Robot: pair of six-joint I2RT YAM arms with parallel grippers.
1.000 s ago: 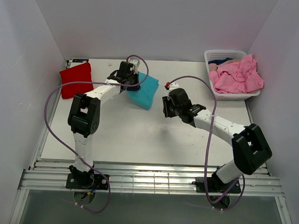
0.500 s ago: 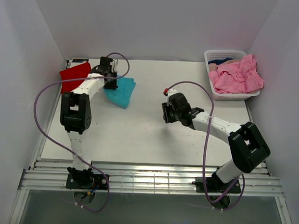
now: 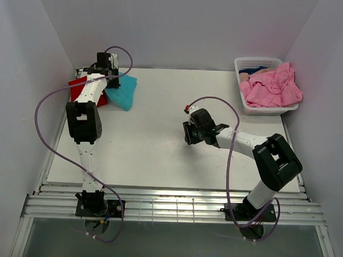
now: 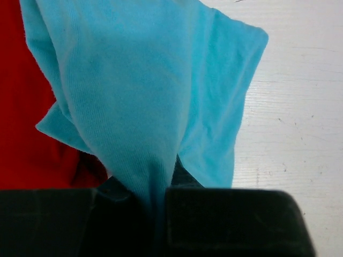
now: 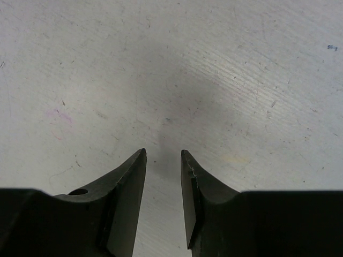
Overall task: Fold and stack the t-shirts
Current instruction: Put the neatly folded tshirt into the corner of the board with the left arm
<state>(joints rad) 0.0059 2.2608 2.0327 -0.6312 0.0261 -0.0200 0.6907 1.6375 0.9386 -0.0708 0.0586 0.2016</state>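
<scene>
The left fingers [image 4: 182, 214] are clenching a bunched edge of the teal shirt [image 3: 123, 93] at the counter's [image 3: 159, 156] far-left corner. The shirt is spreading out from the grip, its left side overlapping the red shirt [image 3: 77, 86], which is lying against the left edge. The right fingers [image 5: 188, 198] are hanging released, with nothing between them, just above bare counter near the middle. Pink shirts [image 3: 271, 87] are spilling over the basket [image 3: 258, 62] at the far right.
</scene>
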